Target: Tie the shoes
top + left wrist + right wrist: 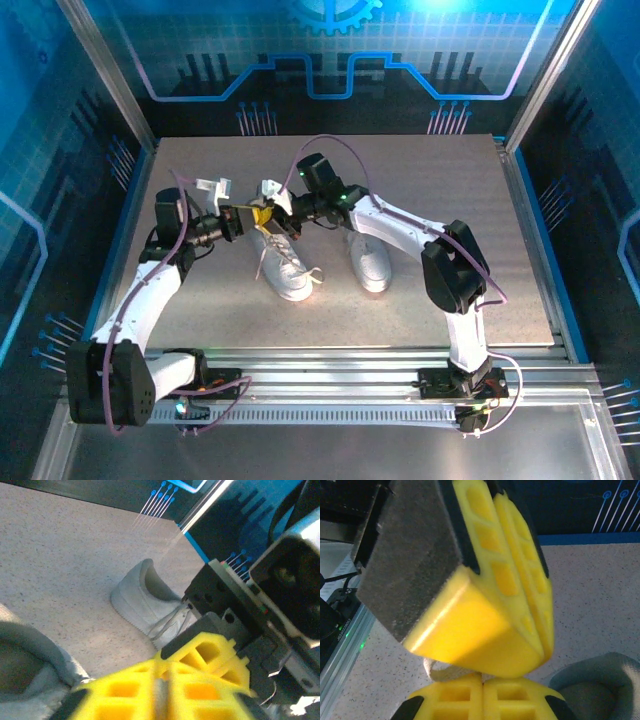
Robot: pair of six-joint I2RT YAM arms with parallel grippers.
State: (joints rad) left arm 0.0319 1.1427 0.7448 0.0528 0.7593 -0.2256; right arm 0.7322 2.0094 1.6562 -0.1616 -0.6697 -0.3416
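- Over the left shoe (288,268), mid-table, both grippers meet — the right shoe (370,262) sits just beside it.
- Left gripper (164,676): yellow fingers pressed together.
- Right gripper (536,642): pressed together too, tip to tip with the left.
- A strip of lace (439,673) shows between the two; I cannot tell which one pinches it.
- I judge we're mid-knot on the left shoe, with the right shoe yet to do.
- To do this well, I'd draw the arms apart slowly and level, with both grips firm so the lace doesn't slip.
- I'd watch the shoe — if it lifts or slides, I'd ease off.
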